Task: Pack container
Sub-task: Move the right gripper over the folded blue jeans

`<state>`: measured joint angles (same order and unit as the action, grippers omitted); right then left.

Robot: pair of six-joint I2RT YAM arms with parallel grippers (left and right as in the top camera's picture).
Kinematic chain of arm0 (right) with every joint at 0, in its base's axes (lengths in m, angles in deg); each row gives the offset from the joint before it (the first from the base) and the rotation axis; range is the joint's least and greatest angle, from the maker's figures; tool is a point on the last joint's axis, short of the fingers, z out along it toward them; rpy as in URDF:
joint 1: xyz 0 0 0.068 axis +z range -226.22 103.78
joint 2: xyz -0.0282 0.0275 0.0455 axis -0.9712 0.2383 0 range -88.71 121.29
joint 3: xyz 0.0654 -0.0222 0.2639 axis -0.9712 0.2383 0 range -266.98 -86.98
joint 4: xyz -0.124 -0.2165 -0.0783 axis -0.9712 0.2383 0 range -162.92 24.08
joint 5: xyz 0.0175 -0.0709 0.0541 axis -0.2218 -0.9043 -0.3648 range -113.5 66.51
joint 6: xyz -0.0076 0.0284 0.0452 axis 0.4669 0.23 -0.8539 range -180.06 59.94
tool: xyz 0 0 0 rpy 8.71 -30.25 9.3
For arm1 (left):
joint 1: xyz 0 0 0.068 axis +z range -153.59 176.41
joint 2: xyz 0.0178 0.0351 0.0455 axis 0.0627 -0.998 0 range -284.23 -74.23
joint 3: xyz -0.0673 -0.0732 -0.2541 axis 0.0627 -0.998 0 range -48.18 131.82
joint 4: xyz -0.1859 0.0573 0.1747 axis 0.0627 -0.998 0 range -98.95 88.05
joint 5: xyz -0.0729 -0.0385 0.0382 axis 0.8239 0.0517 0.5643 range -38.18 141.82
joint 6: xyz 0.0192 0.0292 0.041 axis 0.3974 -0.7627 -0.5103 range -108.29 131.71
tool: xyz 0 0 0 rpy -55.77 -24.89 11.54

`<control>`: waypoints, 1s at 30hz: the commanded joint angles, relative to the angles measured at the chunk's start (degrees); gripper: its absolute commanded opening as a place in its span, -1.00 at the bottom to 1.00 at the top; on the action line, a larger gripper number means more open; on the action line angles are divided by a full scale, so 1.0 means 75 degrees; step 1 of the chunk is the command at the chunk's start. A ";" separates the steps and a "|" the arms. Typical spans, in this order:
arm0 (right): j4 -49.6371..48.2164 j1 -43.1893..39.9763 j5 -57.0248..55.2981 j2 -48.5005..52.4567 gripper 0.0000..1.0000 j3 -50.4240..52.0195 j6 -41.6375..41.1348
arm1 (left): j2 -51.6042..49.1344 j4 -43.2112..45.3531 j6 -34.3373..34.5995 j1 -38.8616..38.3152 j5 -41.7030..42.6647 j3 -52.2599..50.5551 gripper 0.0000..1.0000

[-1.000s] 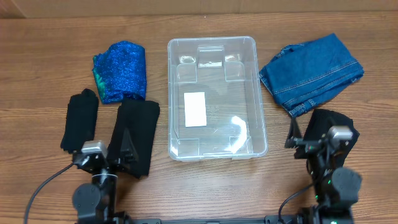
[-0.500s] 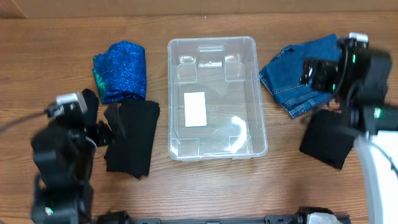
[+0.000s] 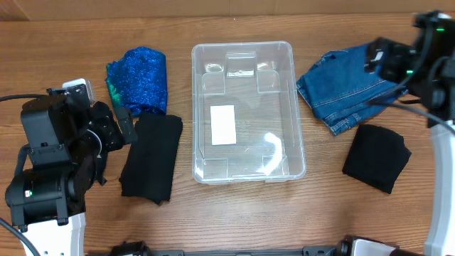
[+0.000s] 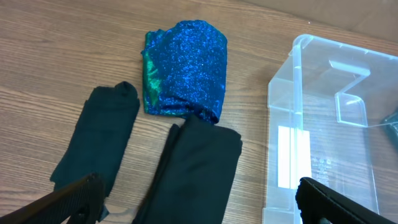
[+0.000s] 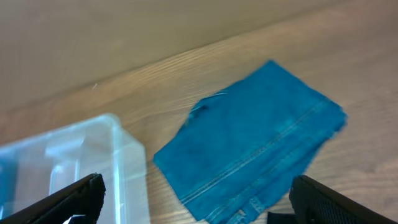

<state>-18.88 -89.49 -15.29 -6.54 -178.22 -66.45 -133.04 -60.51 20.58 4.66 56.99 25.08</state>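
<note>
While the left gripper (image 4: 199,200) and right gripper (image 5: 194,198) hang spread wide, gripping nothing, the container (image 3: 195,107) sits mid-table (image 3: 234,213); any writing on its white label (image 3: 223,124) is unreadable.

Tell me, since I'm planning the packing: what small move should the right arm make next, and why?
Probably lower the right claw onto the jeans. Its jaws stand open and empty, the jeans lie just beneath it in the wrist view, and the container holds nothing yet.
</note>
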 commanded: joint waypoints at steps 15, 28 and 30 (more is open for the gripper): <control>0.0096 -0.2900 0.4112 0.4334 1.00 -0.0187 -0.0169 | 0.0000 0.0003 -0.0017 -0.0003 -0.0178 0.0242 1.00; 0.0149 -0.3025 0.2818 0.5179 1.00 -0.0178 -0.0367 | -0.0003 -0.0050 -0.0015 -0.0003 -0.0178 0.0239 1.00; 0.0073 -0.3025 0.2760 0.5179 1.00 -0.0119 -0.0344 | -0.0003 -0.0047 -0.0015 -0.0003 -0.0178 0.0239 1.00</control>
<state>-17.67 -111.92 7.09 32.44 -178.90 -69.29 -133.04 -60.75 20.58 4.66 56.12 25.38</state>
